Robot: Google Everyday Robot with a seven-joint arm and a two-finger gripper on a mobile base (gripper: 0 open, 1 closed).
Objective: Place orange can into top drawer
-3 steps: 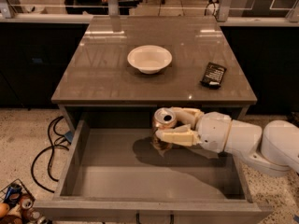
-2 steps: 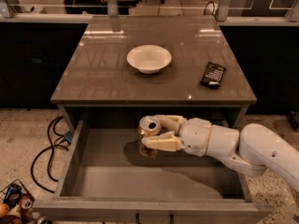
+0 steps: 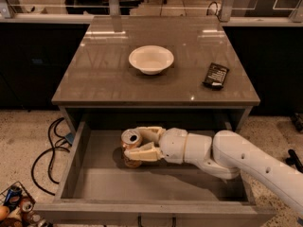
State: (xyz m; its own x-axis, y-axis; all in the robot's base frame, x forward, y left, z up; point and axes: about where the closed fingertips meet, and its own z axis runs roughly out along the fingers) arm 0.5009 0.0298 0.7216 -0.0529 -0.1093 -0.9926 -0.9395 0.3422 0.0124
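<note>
Shifted further left, end effector pinches silver-topped orange can inside top drawer.

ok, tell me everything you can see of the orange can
The can is a slim drink can with a silver top and a mottled orange-tan side, mostly hidden by fingers. It stands about upright inside the open drawer, left of centre. The gripper is shut on it, one cream finger on each side, with the arm reaching in from the right. Its base is at or just above the drawer floor; contact cannot be told. Nothing else touches it.
</note>
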